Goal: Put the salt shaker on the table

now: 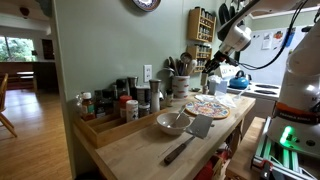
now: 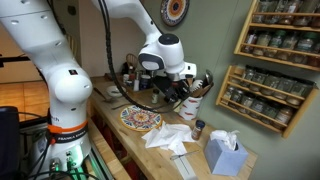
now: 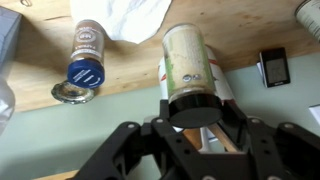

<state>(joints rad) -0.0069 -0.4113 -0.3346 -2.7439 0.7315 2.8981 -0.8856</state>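
Observation:
My gripper point(image 3: 192, 112) is shut on the salt shaker point(image 3: 188, 62), a cream-labelled jar with a black lid. It holds the jar above the light wooden table point(image 3: 40, 75) near the green wall. In both exterior views the gripper point(image 1: 213, 70) point(image 2: 186, 92) hangs over the back of the table point(image 1: 130, 150) point(image 2: 115, 130), above the utensil holder area. The jar itself shows as a small pale shape just below the fingertips in the first exterior view.
A blue-lidded shaker point(image 3: 85, 55) point(image 2: 199, 128) stands on the table beside a white cloth point(image 3: 135, 18) point(image 2: 165, 135). A patterned plate point(image 1: 207, 106) point(image 2: 140, 118), bowl point(image 1: 172, 122), spatula point(image 1: 190, 138), tissue box point(image 2: 225, 155) and ledge bottles point(image 1: 125, 100) crowd the top. Spice racks point(image 2: 270, 70) hang on the wall.

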